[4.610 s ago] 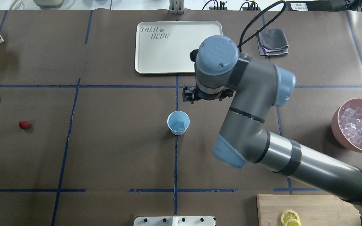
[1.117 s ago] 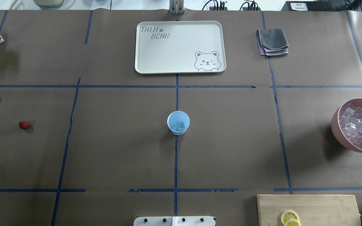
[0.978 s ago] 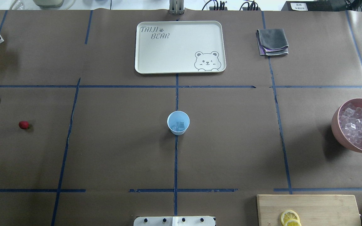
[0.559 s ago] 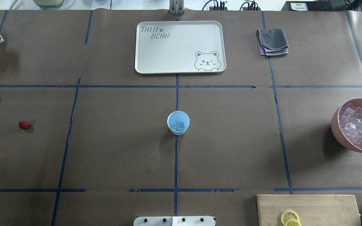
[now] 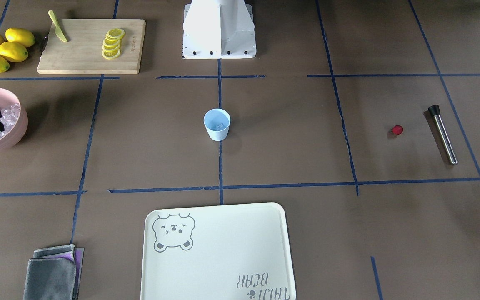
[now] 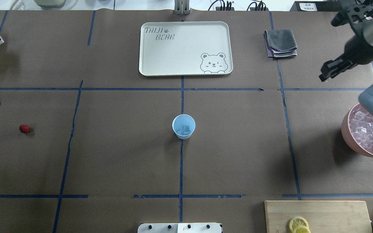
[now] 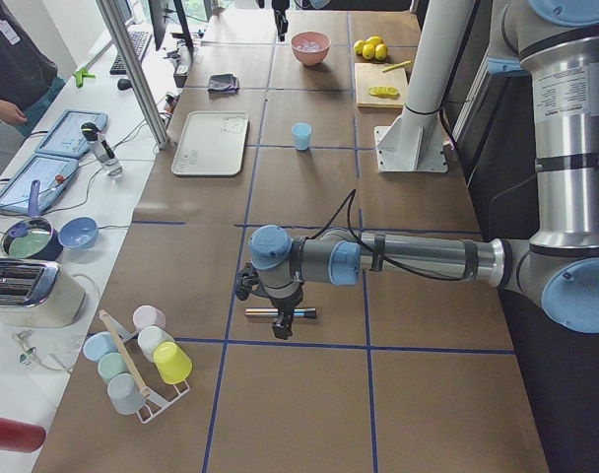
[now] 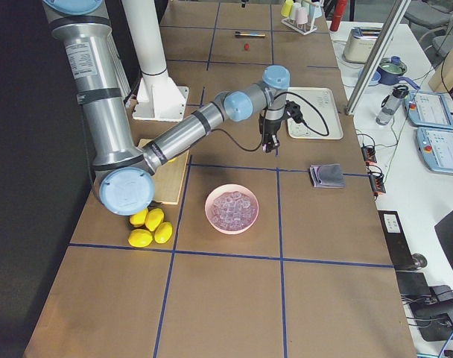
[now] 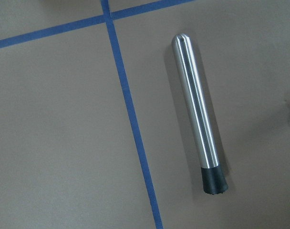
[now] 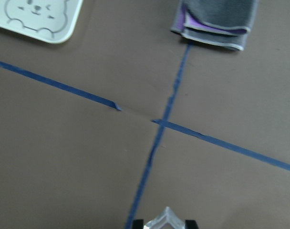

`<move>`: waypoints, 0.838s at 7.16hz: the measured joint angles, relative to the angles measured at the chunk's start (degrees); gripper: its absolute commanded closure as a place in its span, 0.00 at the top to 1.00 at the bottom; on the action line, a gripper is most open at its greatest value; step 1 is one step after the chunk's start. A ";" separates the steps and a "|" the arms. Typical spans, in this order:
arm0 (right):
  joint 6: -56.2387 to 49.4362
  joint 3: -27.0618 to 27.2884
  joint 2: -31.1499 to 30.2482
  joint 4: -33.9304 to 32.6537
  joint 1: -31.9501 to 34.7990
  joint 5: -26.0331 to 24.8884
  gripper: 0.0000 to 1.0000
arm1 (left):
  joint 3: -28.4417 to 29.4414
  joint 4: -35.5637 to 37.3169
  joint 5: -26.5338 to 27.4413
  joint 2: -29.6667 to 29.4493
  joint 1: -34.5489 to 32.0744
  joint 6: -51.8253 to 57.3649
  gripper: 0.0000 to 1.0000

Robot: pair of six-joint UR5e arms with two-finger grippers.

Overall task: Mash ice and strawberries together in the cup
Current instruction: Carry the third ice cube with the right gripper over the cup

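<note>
Ice cube (image 10: pixel 167 218) clamped in the right gripper (image 6: pixel 323 77), clear of the pink bowl (image 6: pixel 345 136); left gripper wide open

One small light-blue plastic cup (image 6: pixel 183 126) holds, it seems, two clear ice cubes (image 6: pixel 186 129). Around the cup there are:

- one small red strawberry (image 6: pixel 24 128)
- one steel rod with black tip (image 5: pixel 443 134)
- one cream bear-printed tray (image 6: pixel 173 55)
- one folded grey cloth (image 6: pixel 281 43)
- one pink round bowl (image 5: pixel 22 121) with an ice heap (image 8: pixel 232 209) too dense to count
- one wooden cutting board (image 5: pixel 81 50) with about five lemon slices (image 5: pixel 112 43) and one yellow-green knife (image 5: pixel 57 26)
- four whole yellow lemons (image 8: pixel 153 218)

One single ice cube (image 10: pixel 165 217) sits in the right gripper (image 10: pixel 164 223).
</note>
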 measured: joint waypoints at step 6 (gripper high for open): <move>41.21 -13.29 28.55 -1.26 -26.94 -18.79 0.00 | -0.14 -0.04 -0.07 -0.01 0.00 0.00 1.00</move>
